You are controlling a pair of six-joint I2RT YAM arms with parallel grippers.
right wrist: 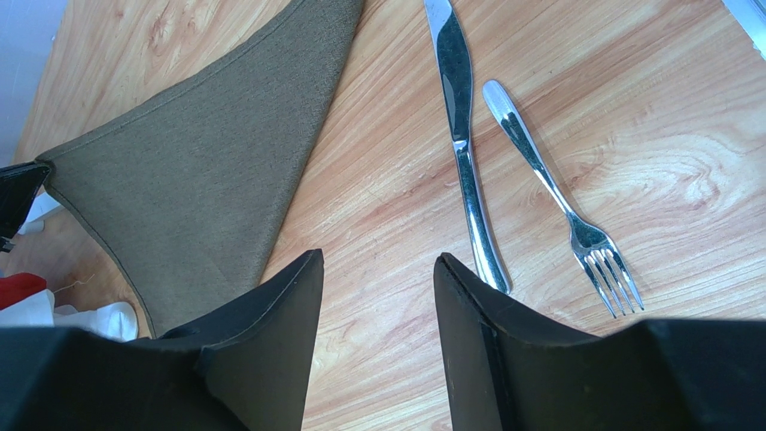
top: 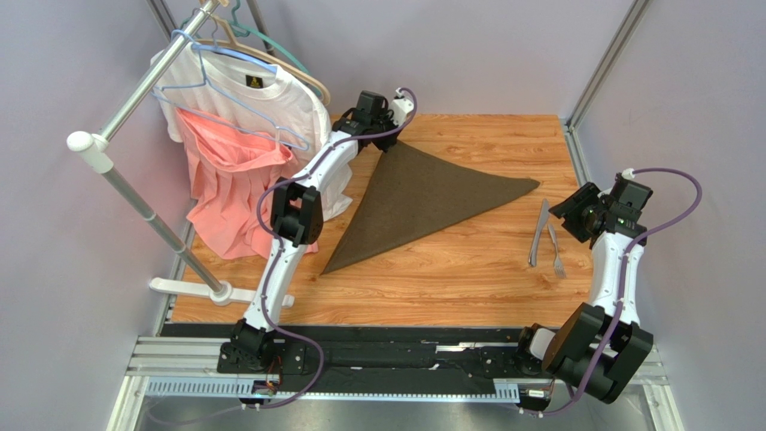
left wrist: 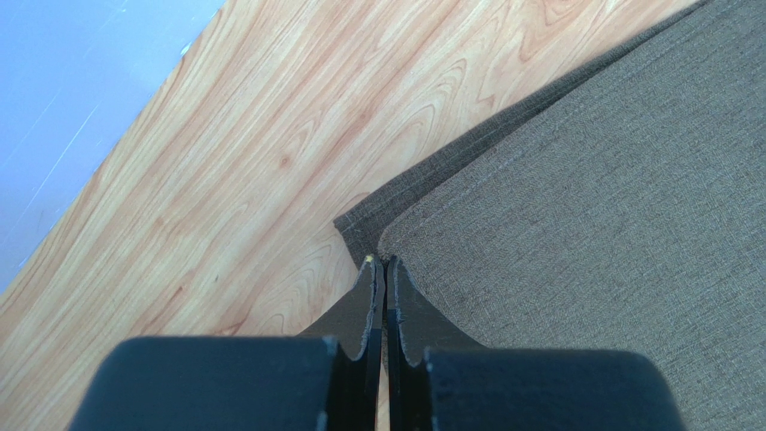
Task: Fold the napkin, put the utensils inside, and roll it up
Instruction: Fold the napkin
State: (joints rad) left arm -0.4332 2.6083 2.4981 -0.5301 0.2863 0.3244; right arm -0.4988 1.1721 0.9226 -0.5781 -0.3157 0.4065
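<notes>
Fold looks done (1 triangle): left gripper [left wrist: 385, 265], jaws together, at the napkin [top: 423, 193] corner by the table's [top: 449, 278] far edge. Next, right gripper [right wrist: 378, 260], jaws apart, must lift knife [right wrist: 463, 144] and fork [right wrist: 548, 180].

Bright, even light from above, with only soft, faint shadows on the table [top: 449, 278]. All three views are sharp; the knife [right wrist: 463, 153] and fork [right wrist: 552, 184] carry dark reflections and small glints
</notes>
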